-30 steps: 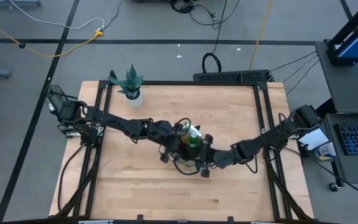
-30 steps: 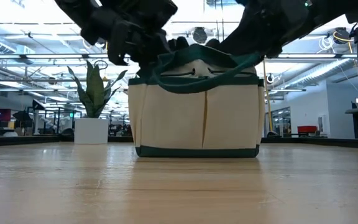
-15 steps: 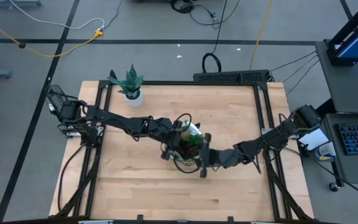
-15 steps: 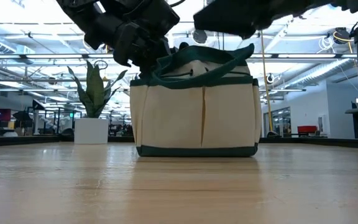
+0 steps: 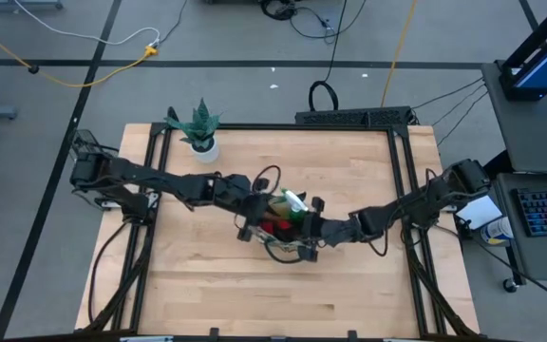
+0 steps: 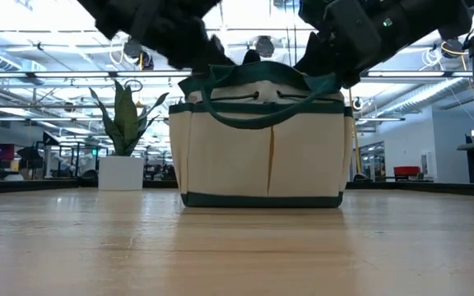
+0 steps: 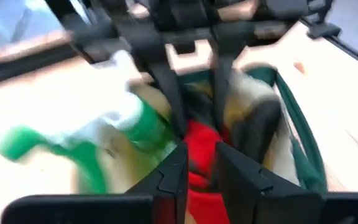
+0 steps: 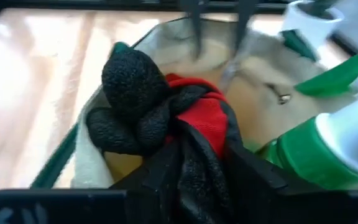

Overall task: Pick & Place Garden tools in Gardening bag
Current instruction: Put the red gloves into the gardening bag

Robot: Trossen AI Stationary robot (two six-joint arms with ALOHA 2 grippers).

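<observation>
Plant [image 5: 198, 128] at the table's far left. Left gripper [image 5: 254, 217] over the bag's [image 6: 262, 152] left rim, fingers [image 7: 174, 174] narrowly parted, gripping nothing visible. Bag sits mid-table; spray bottle [image 8: 328, 146] and red-black glove [image 8: 185, 124] inside. Right gripper [image 5: 307, 233] at the bag's right rim, fingers [image 8: 166, 171] closed on the glove.

We're losing the right gripper in motion blur, the spray bottle [image 7: 135, 124] smearing beside it. In the low view, both arms are running off the top edge above the gardening bag [image 6: 262, 148].
</observation>
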